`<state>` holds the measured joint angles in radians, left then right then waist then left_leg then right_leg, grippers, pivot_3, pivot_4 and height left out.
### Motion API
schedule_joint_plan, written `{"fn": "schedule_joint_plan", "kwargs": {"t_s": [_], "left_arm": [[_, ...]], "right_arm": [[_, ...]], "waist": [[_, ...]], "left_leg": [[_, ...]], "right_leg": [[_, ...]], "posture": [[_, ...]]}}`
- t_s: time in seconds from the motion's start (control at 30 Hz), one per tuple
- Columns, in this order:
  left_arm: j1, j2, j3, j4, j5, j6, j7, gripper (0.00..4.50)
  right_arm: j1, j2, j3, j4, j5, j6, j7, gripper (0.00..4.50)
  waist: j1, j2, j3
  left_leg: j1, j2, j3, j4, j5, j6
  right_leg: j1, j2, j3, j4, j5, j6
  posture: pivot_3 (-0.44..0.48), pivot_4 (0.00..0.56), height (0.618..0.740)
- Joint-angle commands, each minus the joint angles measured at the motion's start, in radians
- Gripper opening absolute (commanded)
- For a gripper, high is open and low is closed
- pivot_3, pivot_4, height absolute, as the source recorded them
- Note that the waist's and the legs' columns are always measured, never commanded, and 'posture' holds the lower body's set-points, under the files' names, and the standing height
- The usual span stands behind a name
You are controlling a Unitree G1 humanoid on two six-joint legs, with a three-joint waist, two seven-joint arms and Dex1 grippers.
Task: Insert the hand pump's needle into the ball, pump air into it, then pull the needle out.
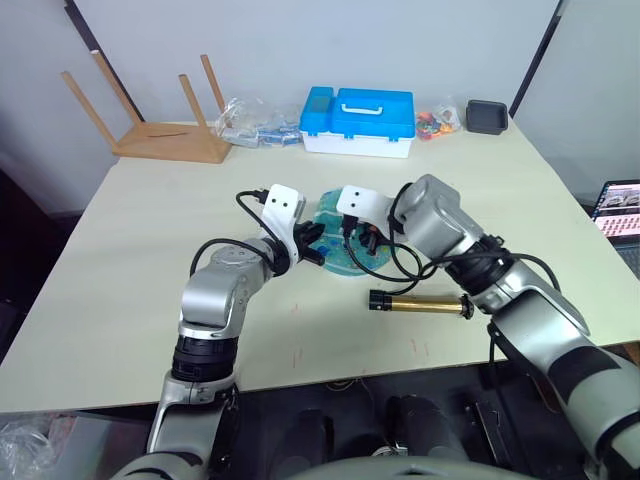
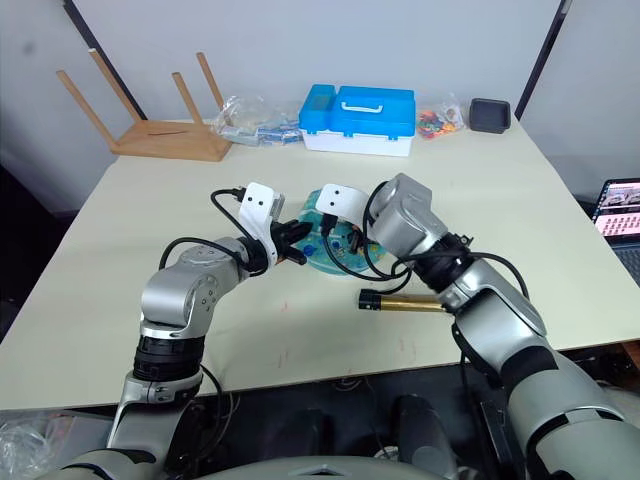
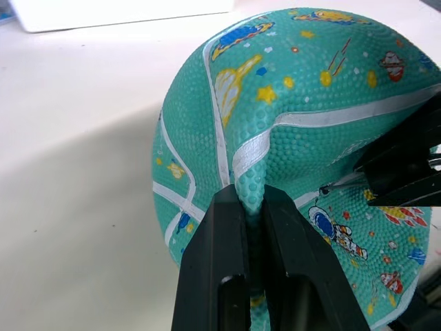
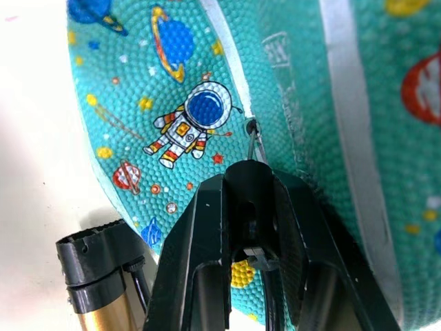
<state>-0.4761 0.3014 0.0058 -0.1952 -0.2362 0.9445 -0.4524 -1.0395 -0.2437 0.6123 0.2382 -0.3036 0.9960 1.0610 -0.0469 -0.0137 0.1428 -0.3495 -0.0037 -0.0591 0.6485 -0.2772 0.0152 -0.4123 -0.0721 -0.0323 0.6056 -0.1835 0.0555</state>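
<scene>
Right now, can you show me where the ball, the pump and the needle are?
the ball (image 3: 296, 89): left wrist view, its bumpy teal skin.
the hand pump (image 1: 425, 303): left eye view, its gold barrel.
the needle (image 4: 253, 143): right wrist view, its thin pin.

pale table (image 1: 150, 230) | grey wall (image 1: 300, 40) behind | upturned wooden stool (image 1: 150, 120) (4 legs up) on far corner

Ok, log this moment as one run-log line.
left gripper: pinching fold of ball | right gripper: holding needle at valve | hand pump: lying on table

Both arms bent inward, left gripper (image 3: 251, 207) pinched tight; right gripper (image 4: 251, 183) clamped, fingertips slightly apart
</scene>
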Motion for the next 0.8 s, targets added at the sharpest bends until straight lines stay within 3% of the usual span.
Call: {"fn": "schedule_joint_plan", "kwargs": {"t_s": [0.03,0.33,0.47,0.53,0.8], "left_arm": [[-0.014,-0.038,-0.106,0.052,-0.026,-0.013,-0.049,0.00],[-0.028,-0.033,-0.108,0.062,-0.013,-0.028,-0.062,0.00],[-0.030,-0.032,-0.107,0.063,-0.007,-0.029,-0.062,0.00],[-0.031,-0.029,-0.104,0.069,-0.003,-0.031,-0.060,0.00],[-0.038,-0.017,-0.099,0.092,-0.004,-0.043,-0.064,0.00]], "right_arm": [[0.011,0.049,0.013,-0.156,0.063,-0.002,0.015,0.34],[0.034,0.051,0.009,-0.144,0.066,0.010,-0.038,0.34],[0.032,0.038,-0.008,-0.147,0.076,0.005,-0.048,2.32],[0.038,0.008,-0.021,-0.176,0.069,0.008,-0.068,3.42],[0.094,-0.165,-0.069,-0.375,0.105,0.050,-0.067,3.42]], "waist": [[0.005,0.001,0.002],[0.006,0.000,0.004],[0.013,0.001,0.010],[0.021,-0.001,0.010],[0.044,0.002,0.013]], "left_leg": [[-0.001,-0.001,0.000,0.000,0.000,0.000],[-0.005,-0.010,-0.005,0.000,0.000,0.000],[-0.006,-0.011,-0.006,0.000,0.000,0.000],[-0.014,-0.013,-0.012,0.001,0.004,-0.005],[-0.029,-0.028,-0.026,-0.003,0.008,-0.002]], "right_leg": [[0.000,-0.001,0.001,0.000,0.000,0.000],[-0.002,-0.006,0.002,-0.002,0.000,0.000],[-0.002,-0.007,0.001,-0.002,0.000,0.000],[-0.005,-0.006,-0.001,-0.002,0.003,0.004],[-0.007,-0.014,-0.007,-0.013,0.003,0.004]], "posture": [[0.000,0.150,0.740],[0.000,0.150,0.740],[0.000,0.150,0.740],[0.000,0.150,0.740],[0.000,0.150,0.740]]}}
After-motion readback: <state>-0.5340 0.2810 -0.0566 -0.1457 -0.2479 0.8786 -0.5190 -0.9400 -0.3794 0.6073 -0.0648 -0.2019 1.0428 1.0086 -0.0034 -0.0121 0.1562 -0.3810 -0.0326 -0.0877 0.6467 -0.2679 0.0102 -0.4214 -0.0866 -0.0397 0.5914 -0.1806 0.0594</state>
